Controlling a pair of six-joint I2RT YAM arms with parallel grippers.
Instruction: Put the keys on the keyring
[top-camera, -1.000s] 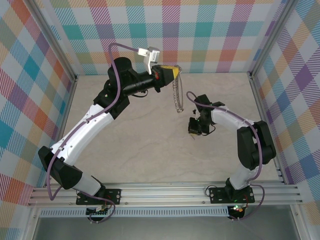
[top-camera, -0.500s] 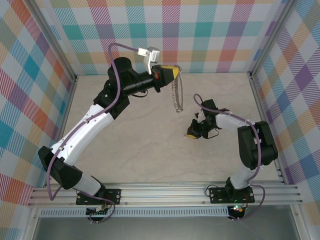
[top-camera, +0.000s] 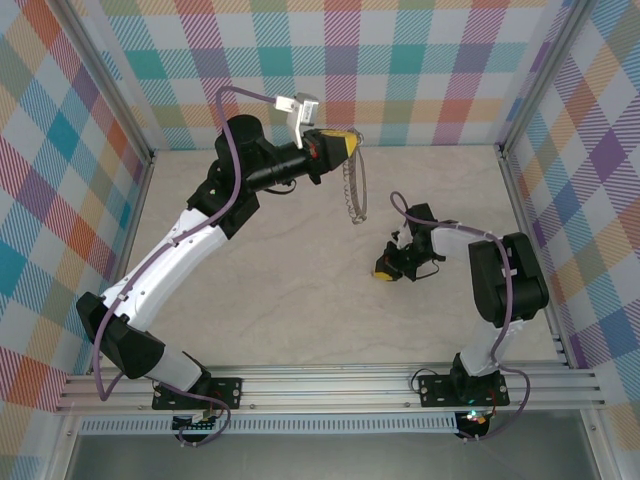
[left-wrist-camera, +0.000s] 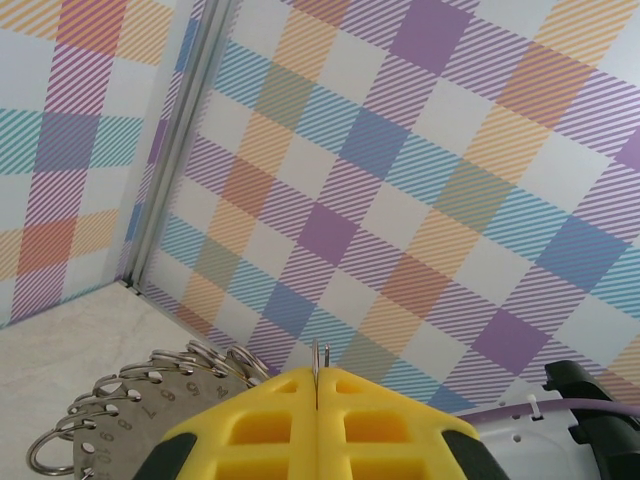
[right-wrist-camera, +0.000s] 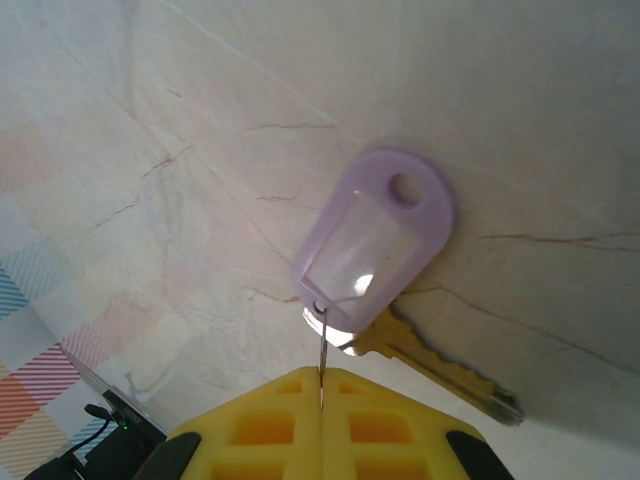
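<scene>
Left claw (left-wrist-camera: 317, 374): yellow fingers pressing together on thin wire of keyring (left-wrist-camera: 140, 408); its numbered disc and small rings spreading just left of fingertips. Right claw (right-wrist-camera: 322, 374): fingers pinching together on fine wire loop of key (right-wrist-camera: 375, 245); lilac tag lying just ahead of fingertips, blade angling right beneath it.

It looks like a robot test cell in a lab: checked wall panels (top-camera: 430, 70) on aluminium posts (top-camera: 107, 80) enclose a marble-look table (top-camera: 290, 300), with a mounting rail (top-camera: 330, 385) along the bottom edge.
</scene>
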